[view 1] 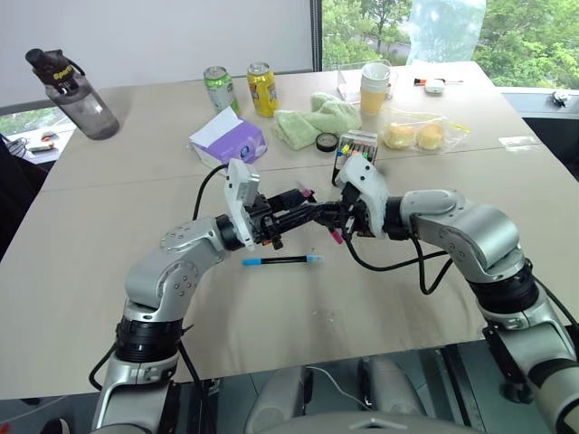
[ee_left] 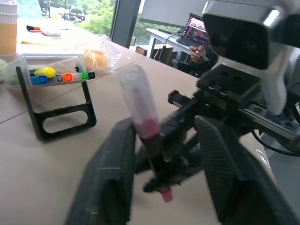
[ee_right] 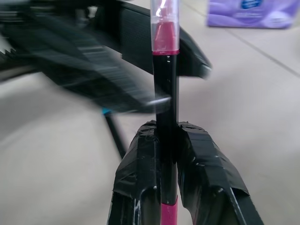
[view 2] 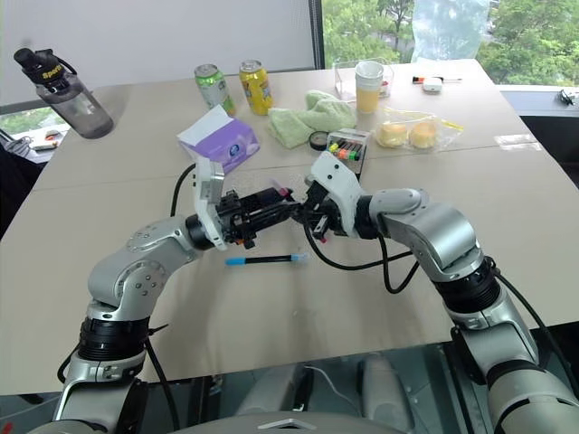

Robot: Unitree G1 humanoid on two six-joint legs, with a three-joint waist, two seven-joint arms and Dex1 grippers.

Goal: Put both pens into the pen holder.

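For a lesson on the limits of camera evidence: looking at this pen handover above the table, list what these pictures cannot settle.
- Left wrist view: the pink pen's near part is blurred, so contact with the left hand's fingers is unclear.
- Right wrist view: the right hand clamps the pen, whose lower end is cut by the picture edge.
- Eye views: the hands cover most of that pen.
- Pen holder: partly behind the right hand; free slots too small to judge.
- Blue pen: markings too small.

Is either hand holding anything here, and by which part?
The right hand is shut on the pink-ended pen, low on its black barrel near the pink end. The left hand's fingers stand open around it.
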